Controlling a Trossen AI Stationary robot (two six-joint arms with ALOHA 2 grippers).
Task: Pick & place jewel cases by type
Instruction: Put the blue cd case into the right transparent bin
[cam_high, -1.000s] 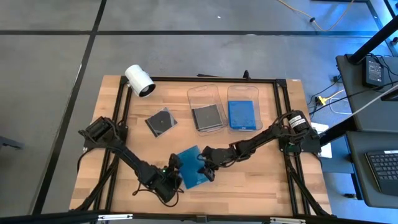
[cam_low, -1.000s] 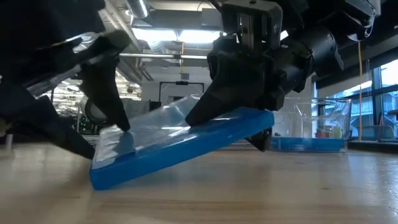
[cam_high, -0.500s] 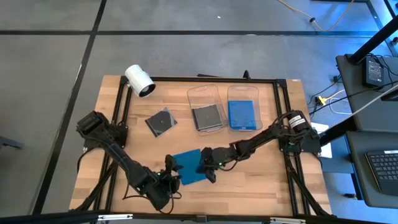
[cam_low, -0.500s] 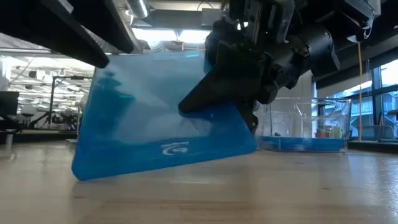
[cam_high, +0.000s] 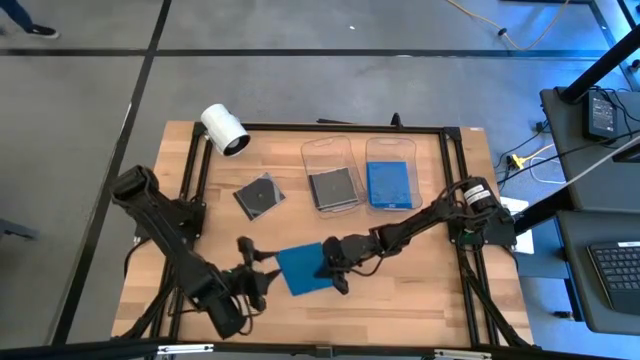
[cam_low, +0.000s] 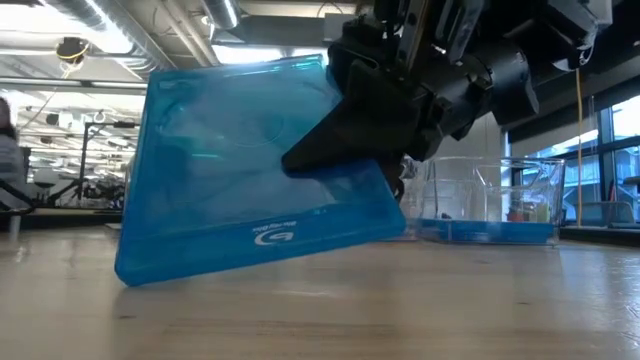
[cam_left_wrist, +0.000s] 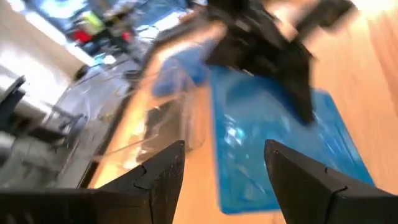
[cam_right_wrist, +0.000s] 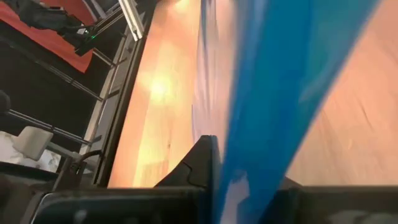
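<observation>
I have the right gripper (cam_high: 334, 270) clamped on the edge of a blue jewel case (cam_high: 303, 268), which sits on the wooden table (cam_high: 400, 290) toward the near edge from the clear tubs. From the low camera the case (cam_low: 250, 170) is tipped up steeply, its lower corner on the wood and the rest lifted. The left gripper (cam_high: 248, 272) stands just beside the case on the side away from the right gripper, fingers (cam_left_wrist: 158, 177) spread apart and not touching it, as far as I can judge from its blurred wrist camera. One clear tub (cam_high: 333, 172) holds a dark case (cam_high: 334, 188); the tub next to it (cam_high: 391, 170) holds a blue one (cam_high: 390, 185). Another dark jewel case (cam_high: 260, 195) lies flat on the table beside the first tub, and a white cylinder (cam_high: 224, 129) lies at the far corner beyond it.
</observation>
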